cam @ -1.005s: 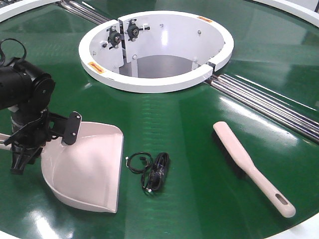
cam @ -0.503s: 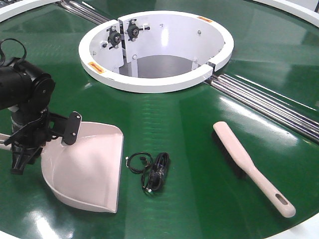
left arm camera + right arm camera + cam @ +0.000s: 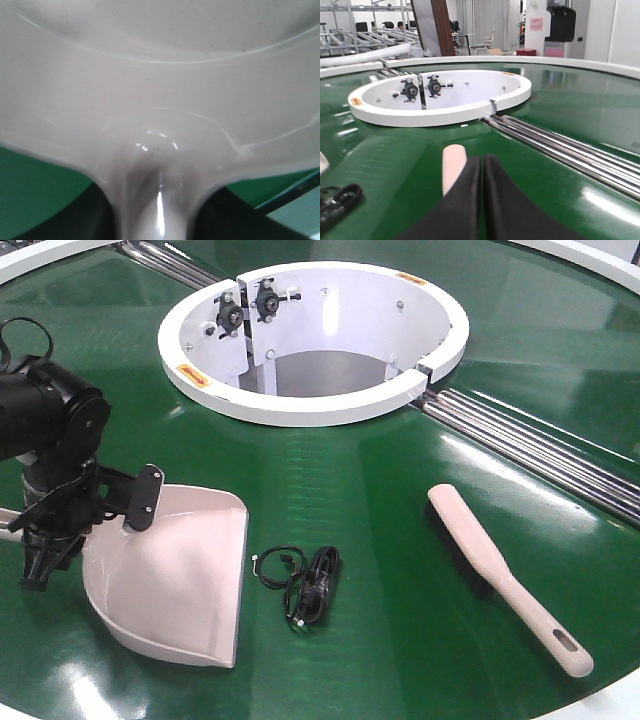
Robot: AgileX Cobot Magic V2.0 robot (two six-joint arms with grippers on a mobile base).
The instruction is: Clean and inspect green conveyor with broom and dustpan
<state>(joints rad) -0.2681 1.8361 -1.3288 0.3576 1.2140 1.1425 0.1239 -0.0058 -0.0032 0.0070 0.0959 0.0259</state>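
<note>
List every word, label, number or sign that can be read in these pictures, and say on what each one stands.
No text is readable in any view.
Orange sticker on the white ring, left side: too small to read.
Second orange sticker on the ring's far rim: too small to read.
Pink notice on the far wall: blurred.
Broom and dustpan: no marking shows.

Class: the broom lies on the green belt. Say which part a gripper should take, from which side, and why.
Grip the broom by its slim handle, short of the slotted end, from straight above, closing across its width. It lies flat, bristles down under the wider far end.
</note>
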